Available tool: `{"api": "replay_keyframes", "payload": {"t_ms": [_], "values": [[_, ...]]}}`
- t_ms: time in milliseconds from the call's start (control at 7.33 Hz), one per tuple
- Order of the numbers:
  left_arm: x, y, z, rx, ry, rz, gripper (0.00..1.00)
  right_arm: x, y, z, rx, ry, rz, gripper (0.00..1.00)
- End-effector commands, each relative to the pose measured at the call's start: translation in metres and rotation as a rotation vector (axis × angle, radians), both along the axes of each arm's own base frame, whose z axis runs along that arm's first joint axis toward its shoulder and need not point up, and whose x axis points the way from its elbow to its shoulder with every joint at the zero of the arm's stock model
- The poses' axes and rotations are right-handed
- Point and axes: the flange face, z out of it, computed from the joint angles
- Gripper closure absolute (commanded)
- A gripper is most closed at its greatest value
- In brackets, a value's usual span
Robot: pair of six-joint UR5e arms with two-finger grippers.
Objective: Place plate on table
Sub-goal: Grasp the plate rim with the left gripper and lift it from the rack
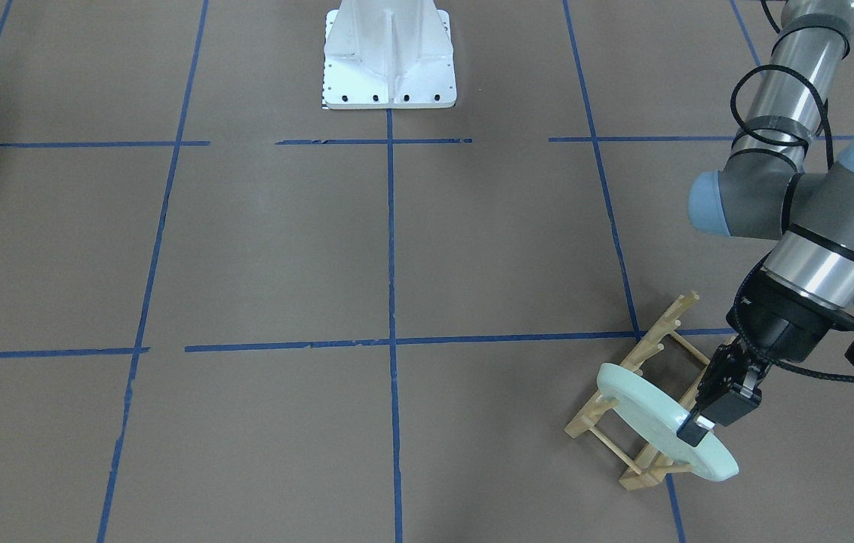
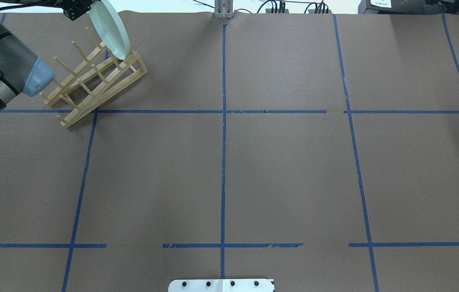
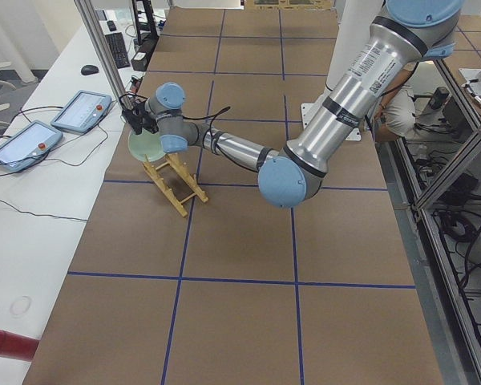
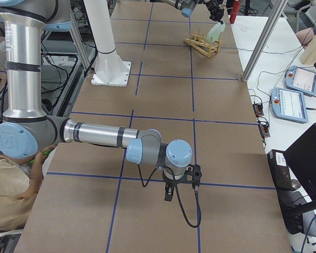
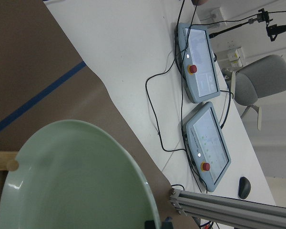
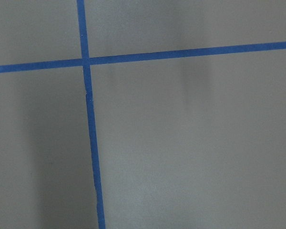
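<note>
The pale mint-green plate (image 1: pixel 653 415) stands tilted at the far end of the light wooden peg rack (image 1: pixel 642 362), resting between its pegs. It also shows in the overhead view (image 2: pixel 110 28) and fills the lower left of the left wrist view (image 5: pixel 76 181). My left gripper (image 1: pixel 692 434) is shut on the plate's upper rim, one finger on each face. The brown table (image 1: pixel 284 241) with blue tape lines lies around the rack. My right gripper (image 4: pixel 168 194) hangs low over the table far from the rack. I cannot tell whether it is open or shut.
The white robot base (image 1: pixel 389 53) stands at the table's middle edge. Past the table edge by the rack is a white bench with two teach pendants (image 5: pixel 200 62) and an aluminium frame post (image 5: pixel 229 210). A person (image 4: pixel 10 200) sits by the robot.
</note>
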Motion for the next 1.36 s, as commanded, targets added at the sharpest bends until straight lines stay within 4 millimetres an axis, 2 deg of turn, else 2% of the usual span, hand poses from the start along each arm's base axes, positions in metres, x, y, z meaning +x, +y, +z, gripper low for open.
{"api": "replay_keyframes", "payload": {"t_ms": [0, 136, 409, 682, 818, 955, 1091, 1227], "values": [[-0.001, 0.0, -0.016, 0.005, 0.036, -0.008, 1.0, 0.0, 0.0, 0.0, 0.0, 0.0, 0.0, 0.0], [-0.002, 0.004, -0.03, 0.027, 0.046, -0.006, 1.0, 0.0, 0.0, 0.0, 0.0, 0.0, 0.0, 0.0], [-0.018, 0.031, -0.077, 0.025, 0.043, 0.002, 1.0, 0.0, 0.0, 0.0, 0.0, 0.0, 0.0, 0.0], [-0.033, 0.081, -0.127, -0.052, 0.002, 0.015, 1.0, 0.0, 0.0, 0.0, 0.0, 0.0, 0.0, 0.0], [-0.019, 0.105, -0.143, -0.106, -0.029, 0.049, 1.0, 0.0, 0.0, 0.0, 0.0, 0.0, 0.0, 0.0], [0.039, 0.134, -0.137, -0.22, -0.112, 0.14, 1.0, 0.0, 0.0, 0.0, 0.0, 0.0, 0.0, 0.0], [0.079, 0.155, -0.127, -0.293, -0.189, 0.198, 1.0, 0.0, 0.0, 0.0, 0.0, 0.0, 0.0, 0.0], [0.128, 0.186, -0.114, -0.356, -0.288, 0.249, 1.0, 0.0, 0.0, 0.0, 0.0, 0.0, 0.0, 0.0]]}}
